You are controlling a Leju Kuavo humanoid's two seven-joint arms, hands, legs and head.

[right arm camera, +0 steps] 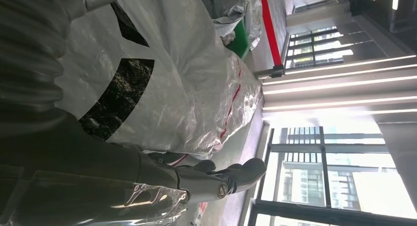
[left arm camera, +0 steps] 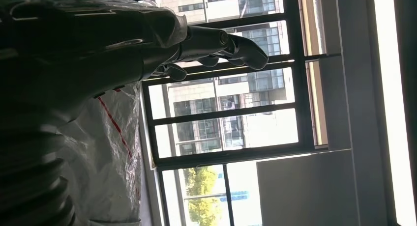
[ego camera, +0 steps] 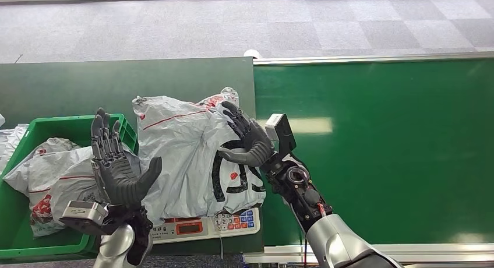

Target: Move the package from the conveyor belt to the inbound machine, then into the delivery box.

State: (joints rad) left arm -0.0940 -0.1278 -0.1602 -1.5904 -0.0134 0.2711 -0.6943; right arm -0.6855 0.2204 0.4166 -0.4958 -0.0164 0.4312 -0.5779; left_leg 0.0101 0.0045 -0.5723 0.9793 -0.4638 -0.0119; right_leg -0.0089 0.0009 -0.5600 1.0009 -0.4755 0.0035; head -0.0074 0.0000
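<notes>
left hand (ego camera: 119, 169) fingers spread wide beside package (ego camera: 186, 157) on scale (ego camera: 204, 224); right hand (ego camera: 247, 138) fingers pressing its right edge.

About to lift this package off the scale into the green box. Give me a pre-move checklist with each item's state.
1. Package rests on the scale: ok.
2. Right hand lies against the package's right side: ok.
3. Left hand on the package: not ok; fingers are spread, and contact cannot be told.
4. Package gripped from both sides: not ok yet.
5. Room in the green box: cannot tell; grey bags already lie in it.
6. Scale reading: cannot tell, too small.
</notes>
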